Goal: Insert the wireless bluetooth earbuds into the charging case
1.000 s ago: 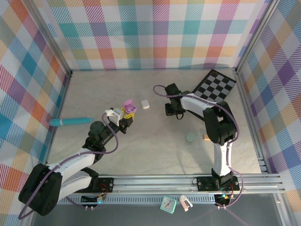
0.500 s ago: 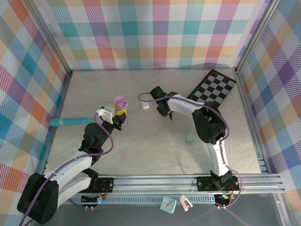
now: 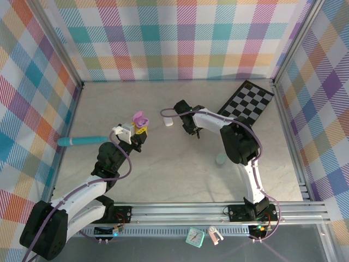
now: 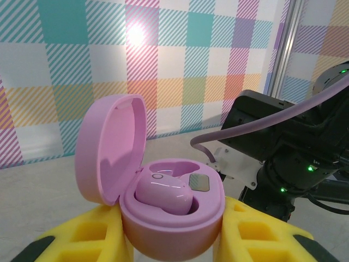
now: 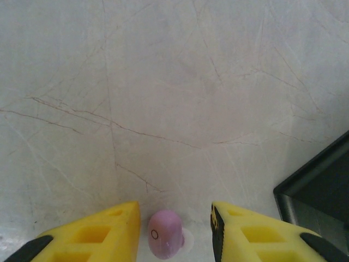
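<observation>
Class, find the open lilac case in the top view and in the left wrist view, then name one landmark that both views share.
Top: case left of centre, in the left claw.
Left wrist: case at bottom centre, open, one earbud inside.
Shared landmark: the right arm, to the case's right in both.
</observation>
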`<action>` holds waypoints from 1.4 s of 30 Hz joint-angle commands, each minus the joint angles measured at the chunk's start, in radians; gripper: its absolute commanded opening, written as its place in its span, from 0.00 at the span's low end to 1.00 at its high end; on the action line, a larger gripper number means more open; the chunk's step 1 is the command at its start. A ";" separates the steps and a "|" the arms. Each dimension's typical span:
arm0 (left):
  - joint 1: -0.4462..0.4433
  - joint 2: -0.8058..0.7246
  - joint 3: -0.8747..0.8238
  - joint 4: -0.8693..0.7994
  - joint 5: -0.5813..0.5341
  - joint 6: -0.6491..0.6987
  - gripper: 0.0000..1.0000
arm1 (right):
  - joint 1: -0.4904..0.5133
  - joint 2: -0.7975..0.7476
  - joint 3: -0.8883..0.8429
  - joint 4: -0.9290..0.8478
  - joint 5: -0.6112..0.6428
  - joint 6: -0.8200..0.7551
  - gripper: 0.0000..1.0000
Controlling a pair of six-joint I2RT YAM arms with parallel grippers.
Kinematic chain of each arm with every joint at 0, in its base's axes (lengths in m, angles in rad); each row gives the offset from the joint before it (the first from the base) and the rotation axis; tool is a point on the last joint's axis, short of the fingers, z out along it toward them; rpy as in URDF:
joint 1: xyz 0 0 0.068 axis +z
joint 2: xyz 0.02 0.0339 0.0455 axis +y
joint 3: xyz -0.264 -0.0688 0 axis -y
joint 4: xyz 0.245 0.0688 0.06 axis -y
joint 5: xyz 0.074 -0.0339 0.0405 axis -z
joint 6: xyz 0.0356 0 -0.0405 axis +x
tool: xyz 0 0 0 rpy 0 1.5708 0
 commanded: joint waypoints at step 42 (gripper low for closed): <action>0.009 0.017 0.030 0.016 0.078 -0.001 0.25 | 0.000 -0.107 -0.017 -0.070 -0.019 0.030 0.21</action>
